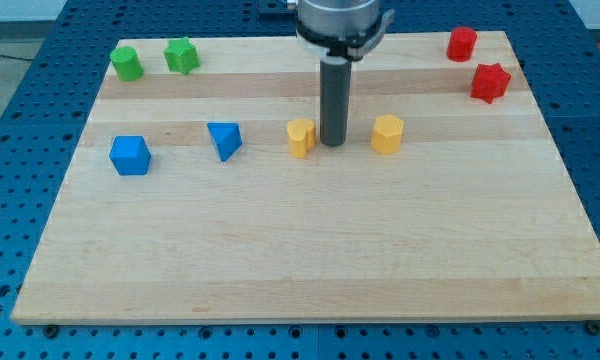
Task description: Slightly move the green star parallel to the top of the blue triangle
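Note:
The green star (pixel 182 56) sits near the view's top left, beside a green cylinder (pixel 127 63). The blue triangle (pixel 224 139) lies below and to the right of the star, in the middle row. My tip (pixel 332 143) rests on the board between two yellow blocks, well to the right of the blue triangle and far from the green star. The rod stands upright above it.
A blue cube (pixel 130 155) lies at the left of the middle row. Yellow blocks sit at either side of my tip (pixel 300 137) (pixel 387 133). Two red blocks (pixel 462 43) (pixel 490 82) sit at the top right. The wooden board (pixel 310 260) ends in blue pegboard all round.

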You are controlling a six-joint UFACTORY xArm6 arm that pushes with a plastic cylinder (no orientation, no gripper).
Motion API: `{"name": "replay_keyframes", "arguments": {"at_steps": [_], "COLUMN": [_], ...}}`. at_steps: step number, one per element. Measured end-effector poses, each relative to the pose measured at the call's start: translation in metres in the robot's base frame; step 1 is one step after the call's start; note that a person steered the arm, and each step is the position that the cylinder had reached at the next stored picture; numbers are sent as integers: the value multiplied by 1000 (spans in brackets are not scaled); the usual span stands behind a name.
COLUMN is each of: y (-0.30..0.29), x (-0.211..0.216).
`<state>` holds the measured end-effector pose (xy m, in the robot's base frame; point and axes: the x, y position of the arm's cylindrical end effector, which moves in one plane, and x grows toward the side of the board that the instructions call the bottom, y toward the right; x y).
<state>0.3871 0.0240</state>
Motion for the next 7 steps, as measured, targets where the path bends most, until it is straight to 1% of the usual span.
{"name": "replay_keyframes", "arguments": {"at_steps": [1, 2, 3, 4, 6, 7], "y": [66, 177, 261, 297, 288, 231], "x": [-14, -13, -13, -36, -92, -103]}}
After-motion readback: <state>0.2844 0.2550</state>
